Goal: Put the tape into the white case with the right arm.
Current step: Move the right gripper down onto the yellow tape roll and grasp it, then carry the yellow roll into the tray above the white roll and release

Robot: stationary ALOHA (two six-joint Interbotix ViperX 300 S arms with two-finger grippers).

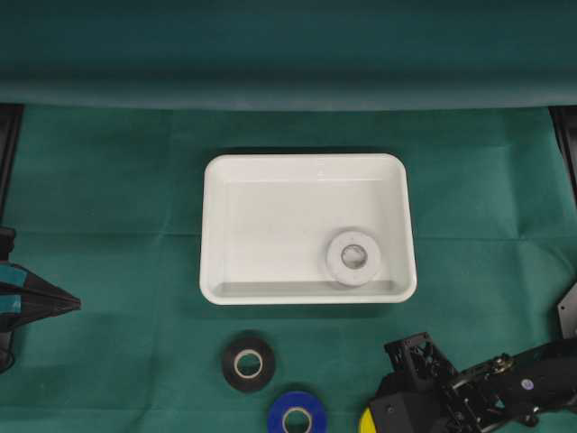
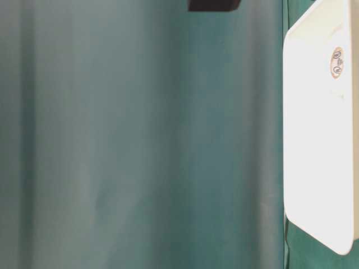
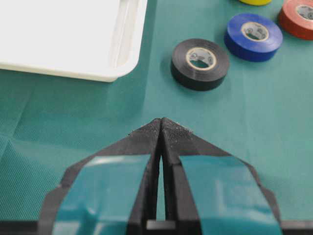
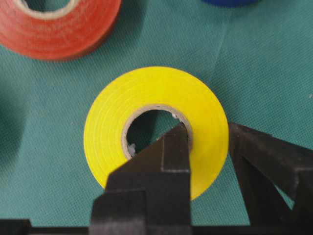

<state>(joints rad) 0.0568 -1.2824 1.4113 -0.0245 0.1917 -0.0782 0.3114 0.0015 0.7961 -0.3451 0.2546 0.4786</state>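
- overhead exterior view: the white case (image 1: 308, 228) is seen in the middle of the green counter (image 1: 126, 207), with a white tape roll (image 1: 352, 258) already lying flat in its near right corner. a black tape roll (image 1: 248, 363) and a blue tape roll (image 1: 297, 415) lie on the cloth just below the case. the right tool (image 1: 383, 417) is found at the bottom right edge, lowered over a yellow tape roll (image 1: 366, 421) of which only a sliver is shown. from that tool the case lies up and to the left, so a lift followed by a carry that way is judged to be what the coming move calls for. the left tool (image 1: 63, 305) is parked at the far left, well apart from everything.
- table-level exterior view: only part of the white case (image 2: 314, 140) against the green cloth is shown, with the white tape roll's printed core visible inside; no tool and no other tape can be made out.
- left wrist view: the left tool (image 3: 161, 126) is seen clenched on nothing, its teal-banded fingers pressed tip to tip above bare cloth, with the black tape roll (image 3: 200, 63), the blue tape roll (image 3: 253, 36) and a red tape roll (image 3: 297, 17) ahead of it.
- right wrist view: the right tool (image 4: 208, 142) is seen clenched on the yellow tape roll (image 4: 155, 128), one finger inside the core and the other outside the ring wall. the roll lies flat on the cloth, with the red tape roll (image 4: 61, 24) near it.
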